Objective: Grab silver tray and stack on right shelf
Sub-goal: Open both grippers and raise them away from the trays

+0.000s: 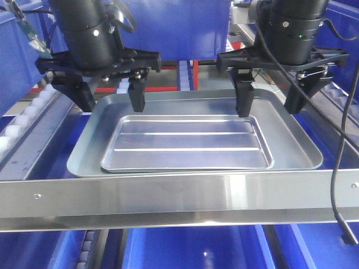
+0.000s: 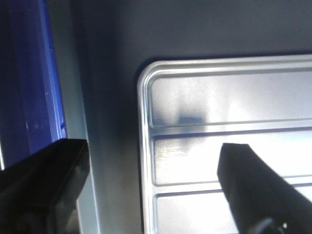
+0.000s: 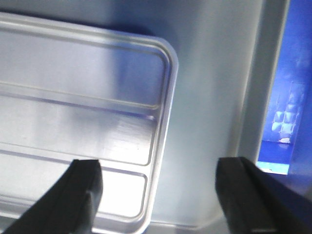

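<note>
Blue bins behind are cropped; on the middle rack (image 1: 168, 196) the ridged, shiny silver tray (image 1: 185, 143) lies nested in a duller grey tray (image 1: 291, 148) — left gripper (image 1: 112, 95) and right gripper (image 1: 269, 98) spread, empty.

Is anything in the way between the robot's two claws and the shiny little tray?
No, nothing visible. The silver tray lies uncovered inside the bigger grey tray. The left gripper and right gripper hang open just above its far corners, one finger of each over the tray.
</note>
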